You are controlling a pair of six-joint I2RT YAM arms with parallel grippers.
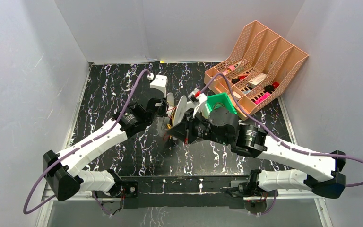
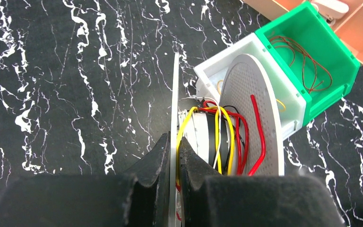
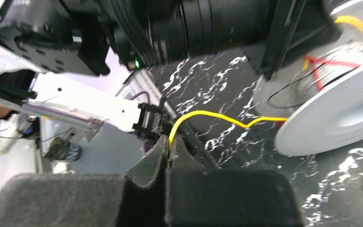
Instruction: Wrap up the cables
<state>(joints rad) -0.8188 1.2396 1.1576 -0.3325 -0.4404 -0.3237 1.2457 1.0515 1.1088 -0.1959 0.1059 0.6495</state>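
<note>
A white round spool (image 2: 253,113) stands on edge at mid-table, also in the top view (image 1: 179,109), with yellow, red, black and white wires wound on its core. My left gripper (image 2: 172,142) is shut on the spool's near flange (image 2: 175,94), held upright. My right gripper (image 3: 169,142) is shut on a thin yellow cable (image 3: 208,116) that arcs from the jaws to the spool (image 3: 340,113). In the top view the right gripper (image 1: 172,132) sits just below the spool, the left gripper (image 1: 164,106) at its left.
A green bin (image 2: 312,56) holding thin brown wires and a white bin (image 2: 217,71) sit to the right of the spool. A peach file organizer (image 1: 260,66) stands at the back right. White walls enclose the table on three sides.
</note>
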